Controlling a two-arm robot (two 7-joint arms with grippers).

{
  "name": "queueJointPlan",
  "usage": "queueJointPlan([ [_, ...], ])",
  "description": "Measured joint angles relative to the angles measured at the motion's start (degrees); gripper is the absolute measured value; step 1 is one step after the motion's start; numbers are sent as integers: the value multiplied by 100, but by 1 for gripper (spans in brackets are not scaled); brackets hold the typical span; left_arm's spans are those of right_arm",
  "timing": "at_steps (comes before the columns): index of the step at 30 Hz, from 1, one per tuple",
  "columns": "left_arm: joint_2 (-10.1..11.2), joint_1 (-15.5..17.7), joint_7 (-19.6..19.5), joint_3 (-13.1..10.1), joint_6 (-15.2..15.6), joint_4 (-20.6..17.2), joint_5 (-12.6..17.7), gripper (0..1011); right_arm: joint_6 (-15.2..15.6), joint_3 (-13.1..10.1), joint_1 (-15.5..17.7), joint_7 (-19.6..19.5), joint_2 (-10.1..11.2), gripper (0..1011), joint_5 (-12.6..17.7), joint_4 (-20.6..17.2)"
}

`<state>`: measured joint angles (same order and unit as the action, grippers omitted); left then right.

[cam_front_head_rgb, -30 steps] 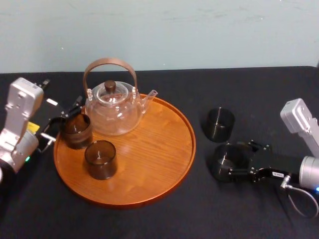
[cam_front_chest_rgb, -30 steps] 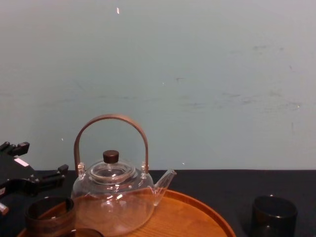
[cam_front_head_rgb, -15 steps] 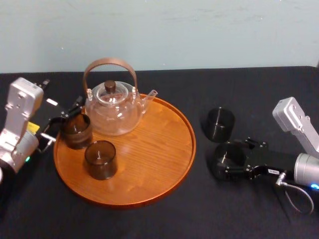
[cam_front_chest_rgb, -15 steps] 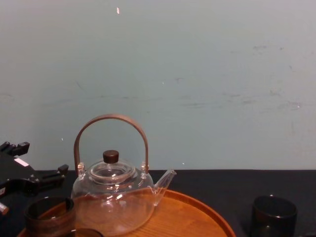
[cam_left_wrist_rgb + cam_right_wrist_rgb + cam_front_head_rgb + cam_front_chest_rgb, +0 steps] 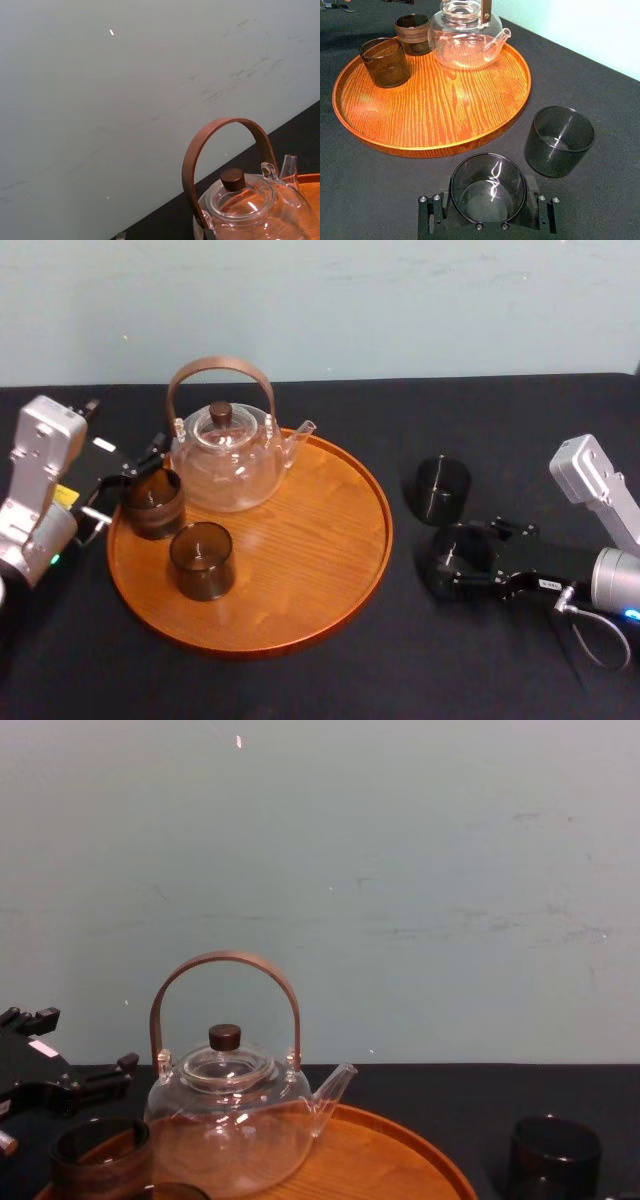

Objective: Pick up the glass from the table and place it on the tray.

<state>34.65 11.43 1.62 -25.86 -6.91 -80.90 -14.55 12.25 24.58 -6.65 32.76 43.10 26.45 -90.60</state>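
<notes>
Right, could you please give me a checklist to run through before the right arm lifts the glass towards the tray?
1. The glass sits inside the right gripper: ok.
2. Firm hold on it: cannot tell.
3. Glass upright on the table: ok.
4. Bare room on the tray, across its right half: ok.
5. The other table glass stands behind, off the straight line to the tray: ok.
6. Left gripper at the tray's left edge, away from that bare half: ok.
</notes>
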Motion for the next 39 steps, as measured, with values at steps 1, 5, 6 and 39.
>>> queueJointPlan([
  [1, 0, 0, 0, 0, 0, 0, 0, 1001, 0, -1, 0, 0, 0, 902, 1, 0],
  [5, 0, 0, 0, 0, 0, 0, 0, 1001, -1, -3, 2, 2, 2, 900, 6, -1],
  [6, 0, 0, 0, 0, 0, 0, 0, 1001, -1, -3, 3, 3, 3, 900, 8, -2],
  [39, 0, 0, 0, 0, 0, 0, 0, 1001, -175, 99, -492, 324, -57, 900, 17, -112],
])
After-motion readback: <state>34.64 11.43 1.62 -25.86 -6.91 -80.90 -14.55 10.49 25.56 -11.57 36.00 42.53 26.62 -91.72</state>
